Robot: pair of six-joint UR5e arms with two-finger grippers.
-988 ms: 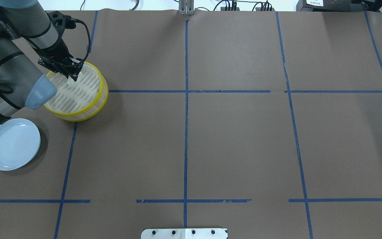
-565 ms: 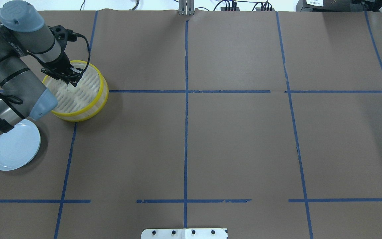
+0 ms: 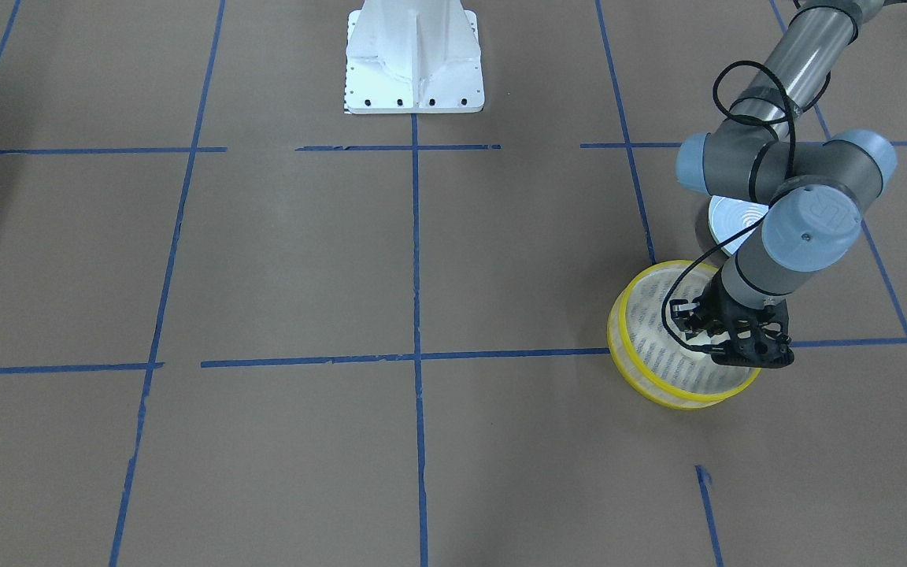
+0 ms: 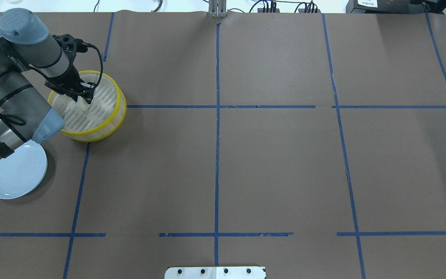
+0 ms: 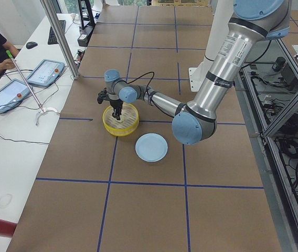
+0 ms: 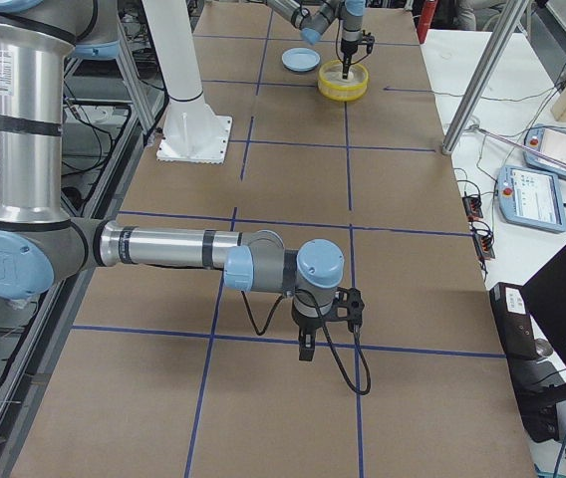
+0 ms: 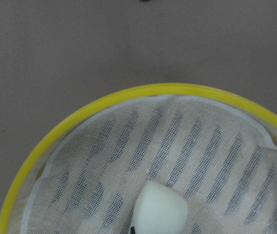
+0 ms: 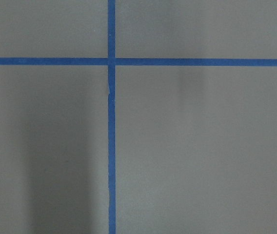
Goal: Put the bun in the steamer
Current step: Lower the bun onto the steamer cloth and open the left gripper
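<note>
The steamer [image 4: 120,104] is a round yellow-rimmed basket with a pale slotted floor at the far left of the table. It also shows in the front-facing view [image 3: 620,340] and the left wrist view [image 7: 143,90]. My left gripper [image 4: 84,101] reaches down inside it, opening around the cream-white bun [image 4: 85,106]. The bun [image 7: 159,209] is low over the mesh floor, near the middle of the basket. I cannot tell whether it touches the mesh. My right gripper [image 6: 306,351] shows only in the right side view, low over bare table, and I cannot tell whether it is open or shut.
A pale blue round plate [image 4: 14,178] lies just in front of the steamer on the near left, partly under my left arm's elbow. The white base plate [image 3: 414,63] sits at the table's near middle edge. Blue tape lines cross the brown table cover.
My left gripper has come down deeper into the steamer and has begun to open around the bun.
</note>
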